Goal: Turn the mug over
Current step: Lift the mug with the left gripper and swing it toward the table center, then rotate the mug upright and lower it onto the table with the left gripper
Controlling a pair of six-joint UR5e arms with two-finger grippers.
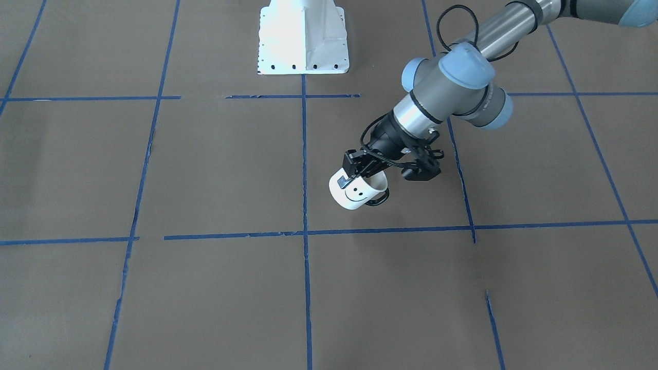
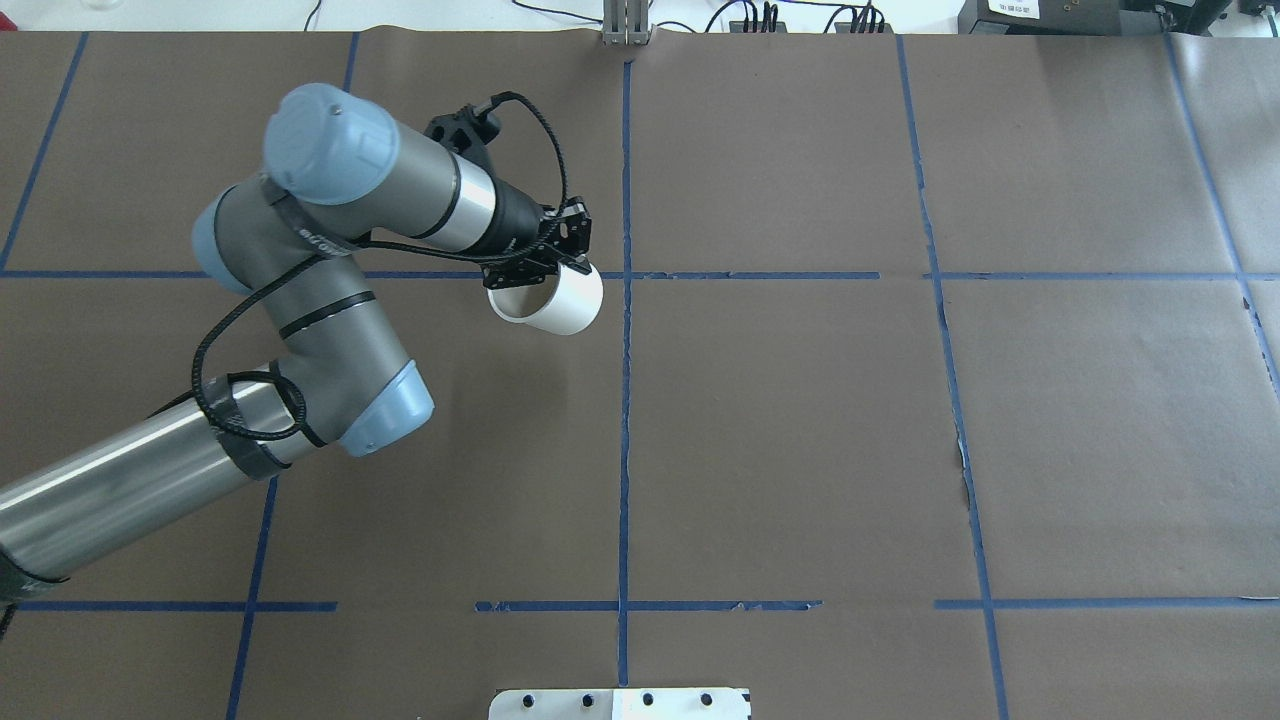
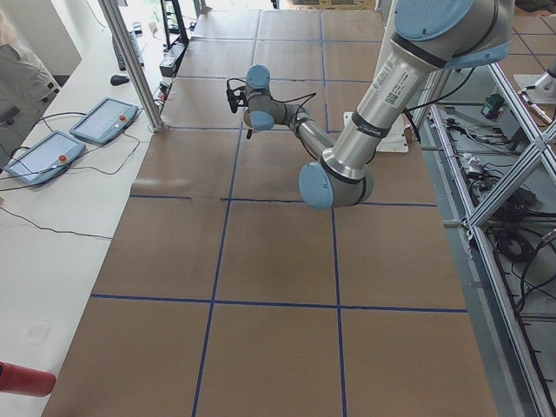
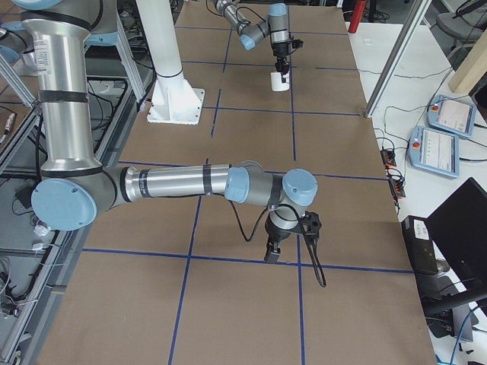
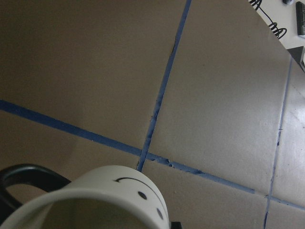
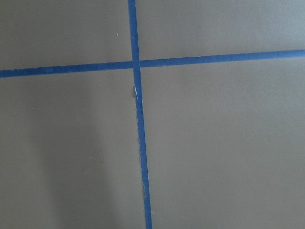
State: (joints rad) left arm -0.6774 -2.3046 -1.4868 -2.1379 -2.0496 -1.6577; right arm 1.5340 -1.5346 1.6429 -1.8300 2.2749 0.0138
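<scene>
Our left gripper [image 1: 347,176] is closed on the rim of the mug [image 1: 353,195], holding it tilted over the table [image 1: 205,288], at ten o'clock from centre in the overhead view; the right gripper is wide open. We judge the mug light, stiff, slick and chippable; the rim, away from the handle, seems the best hold.

The left arm [image 2: 330,330] reaches forward with its elbow bent. The left hand [image 1: 352,174] tilts downward, fingers clamped on the rim of the mug [image 1: 354,195]. Well apart from the mug, the right arm [image 4: 175,182] points the right hand [image 4: 271,253] straight down; its fingers are wide apart.
</scene>
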